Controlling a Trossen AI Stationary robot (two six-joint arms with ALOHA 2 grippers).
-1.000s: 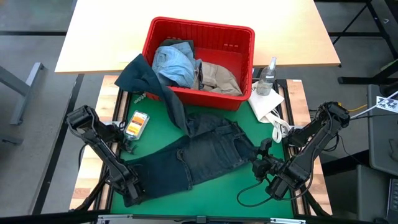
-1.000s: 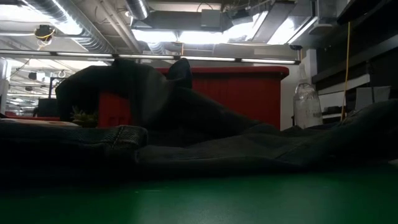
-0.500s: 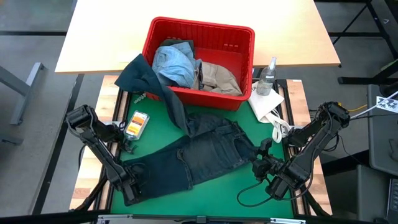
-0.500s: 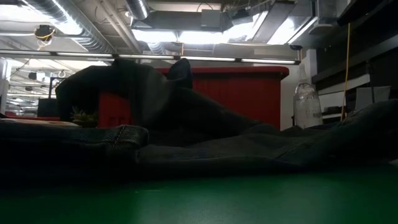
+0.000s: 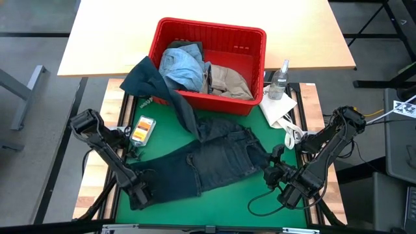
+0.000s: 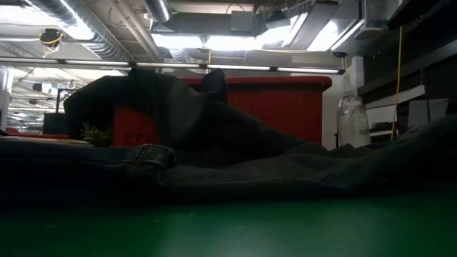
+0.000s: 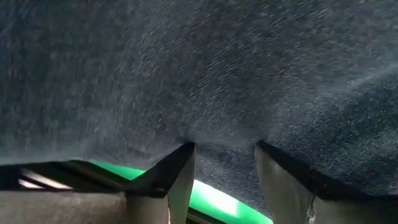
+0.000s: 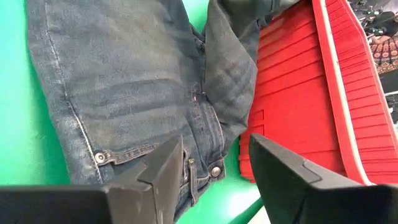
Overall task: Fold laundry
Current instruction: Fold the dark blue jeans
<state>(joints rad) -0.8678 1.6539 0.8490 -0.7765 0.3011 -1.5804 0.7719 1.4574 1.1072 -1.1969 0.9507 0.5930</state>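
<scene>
Dark navy jeans (image 5: 214,159) lie spread on the green mat, waist toward the right and one leg toward the left. My left gripper (image 5: 138,193) points steeply down at the leg end, open, with denim (image 7: 224,93) filling its wrist view. My right gripper (image 5: 273,170) hovers open just right of the waist (image 8: 205,168), touching nothing. Light blue denim (image 5: 182,65) and a beige piece (image 5: 227,81) lie in the red basket (image 5: 208,25). The jeans' other leg (image 5: 146,78) hangs over the basket's front left rim. My left gripper comes at the jeans' leg end (image 7: 221,149) from above, pointing steeply down. Both open fingertips (image 7: 183,158) are against the denim, with a strip of cloth across the gap between them. The leg lies flat on the mat.
A spray bottle (image 5: 281,81) and a white cloth (image 5: 279,107) sit at the mat's far right corner. A small orange packet (image 5: 143,129) lies at the mat's left edge. A dark cable loop (image 5: 260,205) lies near the right arm. The basket blocks the far side.
My left gripper has rolled about its wrist and moved a little toward the far edge, onto the jeans' leg end. The hem there has shifted slightly and sits a little farther up the mat. The rest of the jeans has stayed put.
</scene>
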